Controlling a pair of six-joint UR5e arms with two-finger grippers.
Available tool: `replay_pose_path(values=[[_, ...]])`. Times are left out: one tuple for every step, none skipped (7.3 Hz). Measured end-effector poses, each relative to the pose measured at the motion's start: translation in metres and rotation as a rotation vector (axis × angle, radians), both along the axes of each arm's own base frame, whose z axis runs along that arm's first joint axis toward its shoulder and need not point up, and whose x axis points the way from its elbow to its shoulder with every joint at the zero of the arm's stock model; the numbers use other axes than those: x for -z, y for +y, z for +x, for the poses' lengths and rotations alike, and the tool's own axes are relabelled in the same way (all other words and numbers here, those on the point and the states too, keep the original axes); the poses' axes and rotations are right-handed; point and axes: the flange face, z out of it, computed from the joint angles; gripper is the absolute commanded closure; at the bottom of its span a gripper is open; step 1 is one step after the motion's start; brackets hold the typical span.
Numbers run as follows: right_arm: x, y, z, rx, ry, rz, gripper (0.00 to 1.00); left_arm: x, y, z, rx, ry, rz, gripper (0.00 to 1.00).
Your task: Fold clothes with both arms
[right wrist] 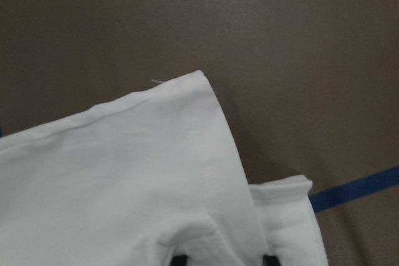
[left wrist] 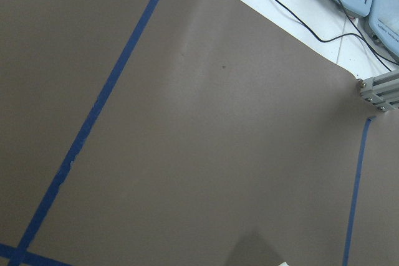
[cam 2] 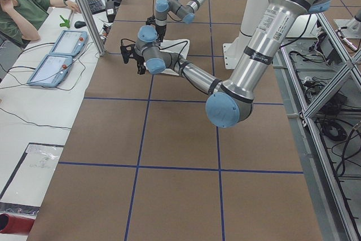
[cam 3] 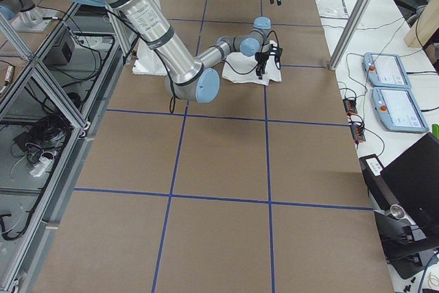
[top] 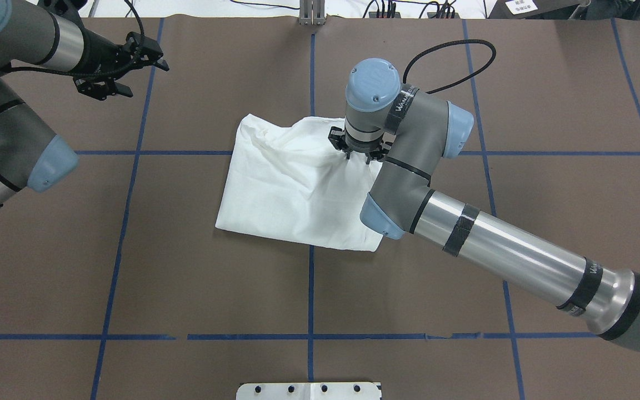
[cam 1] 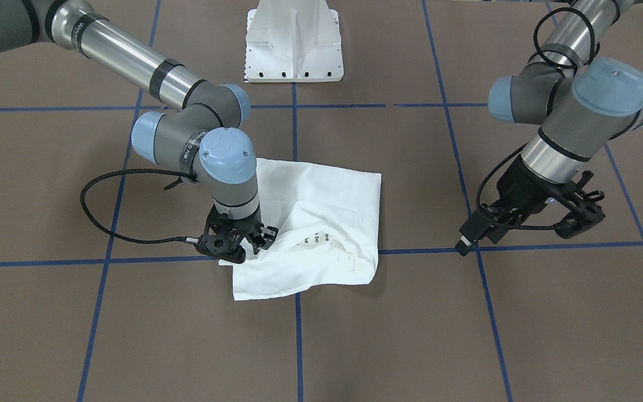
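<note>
Near the table's (cam 1: 48, 335) middle, shirt (cam 1: 321, 195) reached at one corner by right gripper (cam 1: 239, 245).
Jaws still part open on it; left gripper (cam 1: 522, 231) jaws spread, empty; fold could be dragged askew.

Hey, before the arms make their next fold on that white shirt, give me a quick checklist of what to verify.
1. Right gripper at the shirt's edge: ok.
2. Its grip closed on fabric: not yet.
3. Left gripper clear of the shirt, over bare table: ok.
4. Shirt lying flat: not ok, a rumpled fold shows printed text.
5. Both grippers on the shirt: not ok, only the right.
</note>
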Motion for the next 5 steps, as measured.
replay_pose_path(values=[[0.0003,-0.0013,0.0011,-0.004,-0.001,0.0,1.0,-0.0001,-0.0001,0.0,0.0,0.0,0.0,0.01],[0.001,-0.0031,0.0025,-0.017,-0.003,-0.007,1.0,0.0001,0.0,0.0,0.0,0.0,0.0,0.01],[0.0017,-0.0037,0.003,-0.029,-0.006,-0.016,1.0,0.0006,0.0002,-0.0001,0.0,0.001,0.0,0.01],[0.0022,-0.0049,0.0042,-0.034,-0.008,-0.018,1.0,0.0008,0.0003,-0.0002,0.001,0.001,0.0,0.01],[0.0027,-0.0075,0.0069,-0.039,-0.009,-0.018,1.0,0.0011,0.0002,-0.0001,0.001,0.002,0.0,0.01]])
